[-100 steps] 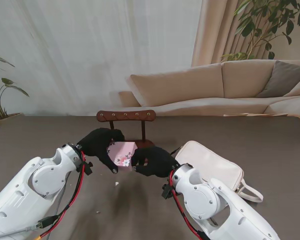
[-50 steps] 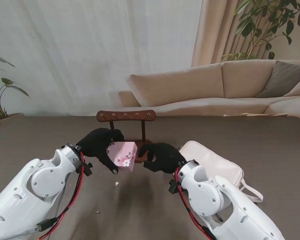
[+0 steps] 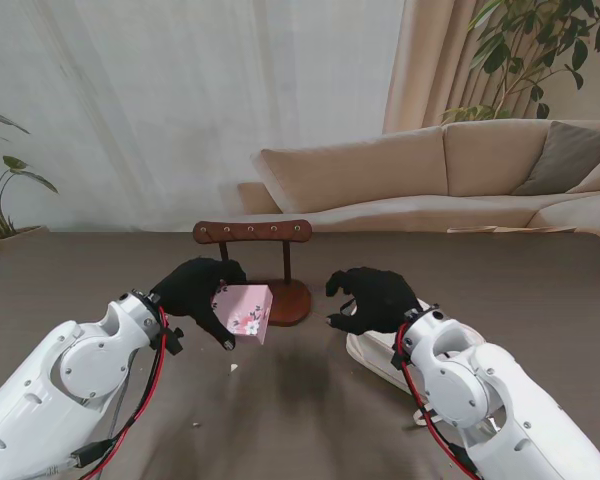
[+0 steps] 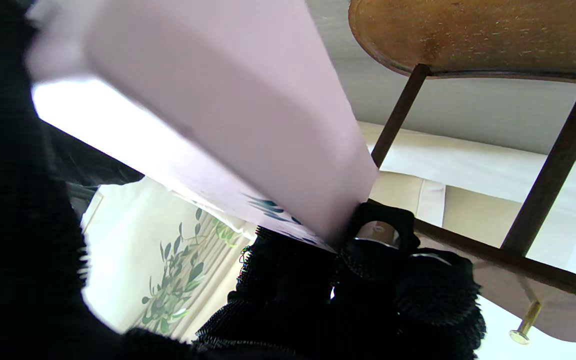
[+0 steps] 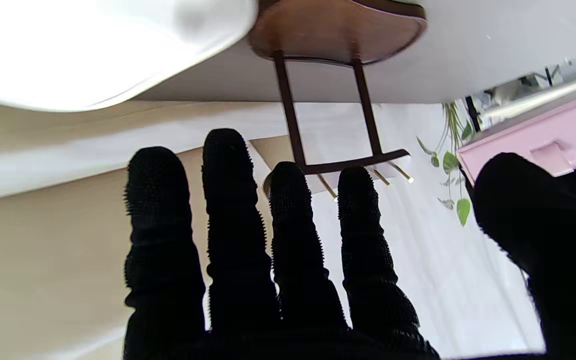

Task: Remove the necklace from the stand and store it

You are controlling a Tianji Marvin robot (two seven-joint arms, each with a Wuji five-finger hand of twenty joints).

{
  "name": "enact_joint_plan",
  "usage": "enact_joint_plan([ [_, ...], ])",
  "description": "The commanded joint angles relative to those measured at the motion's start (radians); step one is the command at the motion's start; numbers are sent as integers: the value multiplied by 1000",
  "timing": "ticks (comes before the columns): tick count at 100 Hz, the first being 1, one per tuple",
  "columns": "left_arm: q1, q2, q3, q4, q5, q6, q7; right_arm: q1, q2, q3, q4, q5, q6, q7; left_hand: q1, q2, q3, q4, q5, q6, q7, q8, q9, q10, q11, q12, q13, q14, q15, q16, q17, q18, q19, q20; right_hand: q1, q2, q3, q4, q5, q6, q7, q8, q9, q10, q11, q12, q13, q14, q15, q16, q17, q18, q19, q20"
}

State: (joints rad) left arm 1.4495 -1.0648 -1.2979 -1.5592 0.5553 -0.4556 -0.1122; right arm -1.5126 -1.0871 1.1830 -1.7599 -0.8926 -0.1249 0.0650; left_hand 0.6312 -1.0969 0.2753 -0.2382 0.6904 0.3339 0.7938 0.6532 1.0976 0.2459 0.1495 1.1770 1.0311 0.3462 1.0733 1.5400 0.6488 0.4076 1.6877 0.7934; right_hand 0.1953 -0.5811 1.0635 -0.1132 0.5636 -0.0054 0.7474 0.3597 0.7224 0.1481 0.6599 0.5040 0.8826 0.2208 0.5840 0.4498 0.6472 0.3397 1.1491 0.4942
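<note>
Necklace unseen; brown wooden stand (image 3: 270, 262) with bare brass pegs.

Left hand (image 3: 202, 292) curled closed (gripping), right hand (image 3: 372, 300) hovers, fingers (image 5: 228, 210) spread.

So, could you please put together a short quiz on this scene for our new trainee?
1. True or false: the left hand holds the pink box.
2. The right hand is: A) gripping the wooden stand; B) open, holding nothing; C) holding the box.
3. Fill in: the white bag lies to the stand's ____.

Key: 1 true; 2 B; 3 right.
</note>
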Motion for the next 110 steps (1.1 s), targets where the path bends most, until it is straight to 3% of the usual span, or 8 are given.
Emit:
enact_joint_plan([
  [1, 2, -4, 0, -7, -1, 4, -18, -16, 24, 23, 8, 2, 1, 19, 238, 158, 971, 95, 76, 130, 730, 104, 195, -44, 386, 119, 77, -198, 137, 20, -6, -96, -76, -6, -40, 33, -58, 10, 5, -25, -20, 3, -44, -29, -27, -22, -58, -7, -37, -16, -315, -33, -53, 1],
  [31, -9, -4, 14, 2, -7, 5, -21, -44, 50, 119, 53, -178, -114, 30, 238, 161, 969, 95, 75, 132, 730, 106, 195, -43, 385, 119, 74, -198, 137, 20, -6, -96, -77, -5, -59, 77, -197, 20, -54, -39, -87, 14, -137, -36, -115, -89, -176, -19, -216, -98, -409, -53, -225, -42],
  [53, -13, -4, 17, 5, -7, 6, -24, -42, 62, 120, 101, -294, -103, 5, 240, 162, 968, 96, 74, 131, 729, 106, 194, -43, 384, 120, 74, -197, 137, 21, -9, -95, -78, -4, -96, 144, -366, 59, -175, 53, -133, -23, -237, -17, -157, -142, -271, -2, -321, -153, -479, -52, -340, -71],
  [84, -4, -5, 15, -1, -6, 12, -20, -29, 74, 82, 152, -401, -38, 0, 238, 162, 967, 96, 73, 131, 729, 110, 194, -44, 384, 120, 74, -197, 137, 21, -9, -95, -78, -2, -228, 131, -279, 65, -277, 130, -141, -74, -337, 10, -182, -186, -360, 6, -407, -202, -547, -43, -464, -80],
  [110, 13, -3, 0, -30, -24, 37, -43, -25, 82, 60, 147, -421, -46, 79, 240, 162, 968, 96, 73, 133, 728, 110, 194, -42, 384, 121, 73, -195, 137, 22, -11, -92, -77, 1, -294, 164, -273, 66, -385, 213, -171, -114, -438, 25, -194, -208, -430, -2, -455, -229, -593, -44, -557, -79],
])
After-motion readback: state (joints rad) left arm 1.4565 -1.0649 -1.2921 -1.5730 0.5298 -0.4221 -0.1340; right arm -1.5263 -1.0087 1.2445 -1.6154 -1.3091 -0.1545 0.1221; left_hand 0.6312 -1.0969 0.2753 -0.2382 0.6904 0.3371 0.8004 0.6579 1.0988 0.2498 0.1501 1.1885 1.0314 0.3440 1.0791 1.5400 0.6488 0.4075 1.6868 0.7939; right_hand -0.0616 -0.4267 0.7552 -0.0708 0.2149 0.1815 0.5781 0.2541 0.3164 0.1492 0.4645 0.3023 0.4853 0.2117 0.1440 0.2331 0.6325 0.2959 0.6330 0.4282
